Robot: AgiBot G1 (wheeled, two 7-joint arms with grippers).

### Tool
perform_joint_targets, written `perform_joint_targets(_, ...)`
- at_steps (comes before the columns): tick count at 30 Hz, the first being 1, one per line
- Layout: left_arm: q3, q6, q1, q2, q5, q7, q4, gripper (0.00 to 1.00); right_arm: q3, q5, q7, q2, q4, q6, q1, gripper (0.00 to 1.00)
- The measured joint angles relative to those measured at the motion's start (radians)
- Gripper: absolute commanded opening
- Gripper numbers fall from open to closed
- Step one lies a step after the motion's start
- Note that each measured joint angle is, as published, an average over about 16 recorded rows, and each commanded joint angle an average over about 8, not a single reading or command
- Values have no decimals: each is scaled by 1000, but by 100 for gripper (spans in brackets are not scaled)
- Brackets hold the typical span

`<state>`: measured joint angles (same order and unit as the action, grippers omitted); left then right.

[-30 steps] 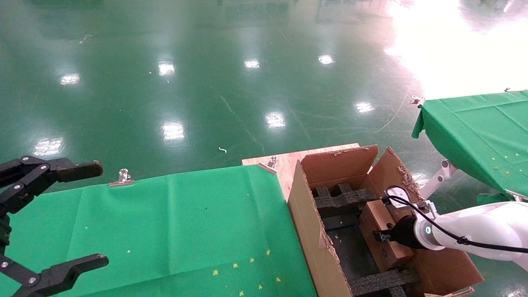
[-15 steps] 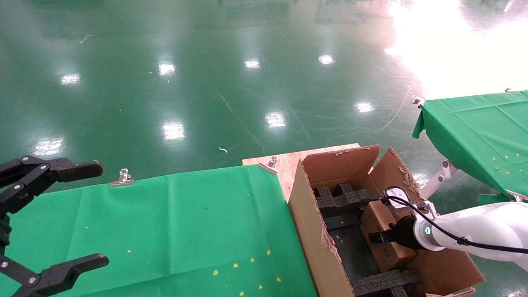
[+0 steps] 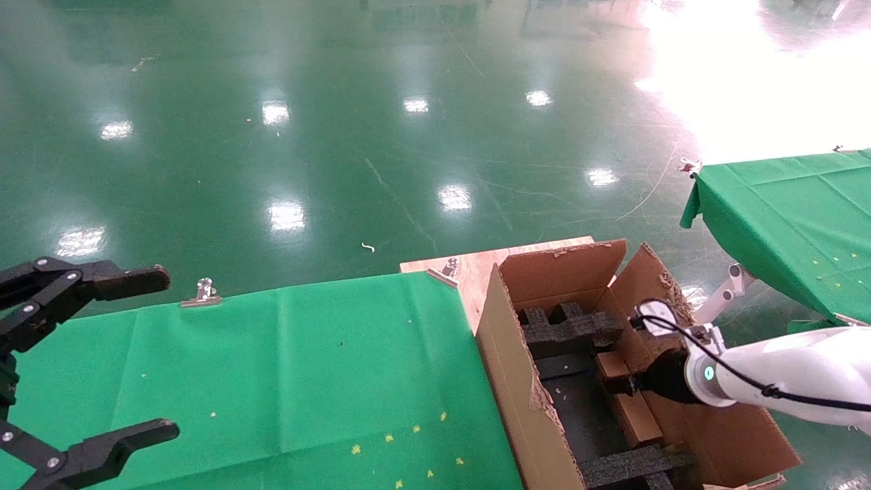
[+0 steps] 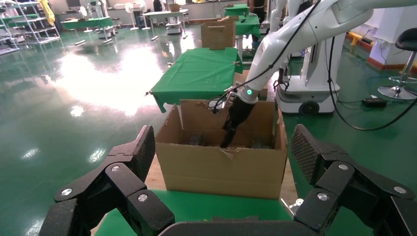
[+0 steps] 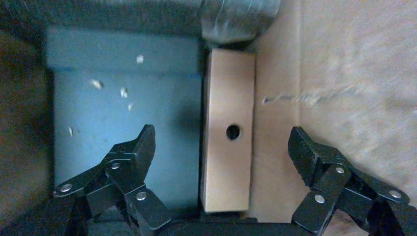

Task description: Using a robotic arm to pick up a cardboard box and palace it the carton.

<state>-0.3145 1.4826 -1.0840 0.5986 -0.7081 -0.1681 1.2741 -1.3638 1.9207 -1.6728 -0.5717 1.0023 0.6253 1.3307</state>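
The cardboard box [image 5: 227, 130] stands on edge inside the carton [image 3: 517, 381] against its right wall, looking light and stiff, best pinched across its narrow faces, while the right gripper [image 5: 223, 147] hangs spread open above it, holding nothing.

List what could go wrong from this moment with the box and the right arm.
1. The right claw hangs open around the cardboard box, which stands on its narrow edge against the carton wall; a careless withdrawal could snag it and tip it.
2. The black foam blocks crowd the claw inside the carton, so it might catch one as it lifts.
The left claw is parked open over the green table.
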Motion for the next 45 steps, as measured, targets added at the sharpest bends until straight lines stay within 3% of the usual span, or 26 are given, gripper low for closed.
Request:
perform_joint_targets(14, 0, 0, 0, 0, 0, 0, 0, 100, 74, -59, 14, 104, 232, -37, 101, 100)
perform_joint_targets(23, -1, 0, 0, 0, 0, 0, 0, 100, 147, -325, 240, 140, 352, -22, 152, 100)
perform_joint_targets(32, -1, 0, 0, 0, 0, 1, 0, 100, 222, -628, 518, 144, 369, 70, 175, 100)
perform_joint_targets(45, -1, -1, 0, -1, 0, 1, -1, 100, 275, -697, 597, 138, 363, 126, 155, 100)
